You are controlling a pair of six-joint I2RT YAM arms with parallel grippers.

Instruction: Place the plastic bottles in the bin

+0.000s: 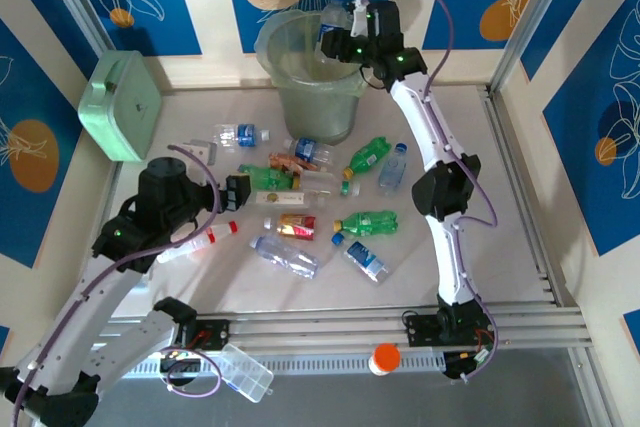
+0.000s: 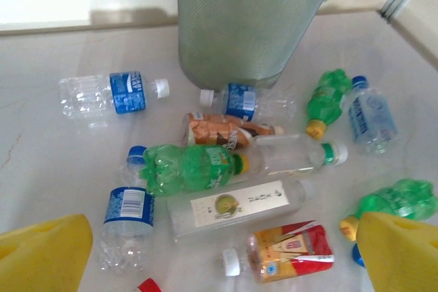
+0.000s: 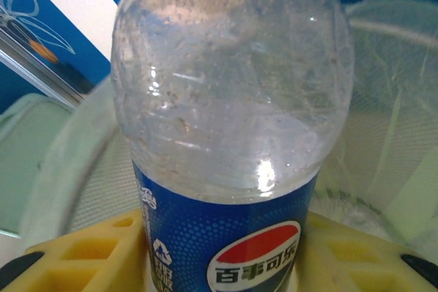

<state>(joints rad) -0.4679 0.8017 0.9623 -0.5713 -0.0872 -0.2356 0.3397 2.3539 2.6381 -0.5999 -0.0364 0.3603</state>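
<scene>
My right gripper (image 1: 345, 42) is opening around a clear plastic bottle (image 3: 229, 100) with a blue label, over the open mouth of the bin (image 1: 305, 82). Its yellow fingers (image 3: 82, 254) are on both sides of the label, and the bin's liner (image 3: 404, 135) lies behind. Several plastic bottles lie scattered on the table in front of the bin (image 2: 239, 25). Among them are a green one (image 2: 188, 167), a clear white-labelled one (image 2: 236, 208) and a red-and-yellow-labelled one (image 2: 287, 251). My left gripper (image 2: 222, 230) hangs open above these, holding nothing.
A mint green box (image 1: 122, 105) leans at the far left wall. An orange-capped white jar (image 1: 384, 357) and a clear compartment case (image 1: 243, 371) sit by the rails (image 1: 520, 325) at the near edge. A red-capped white bottle (image 1: 195, 244) lies beside my left arm.
</scene>
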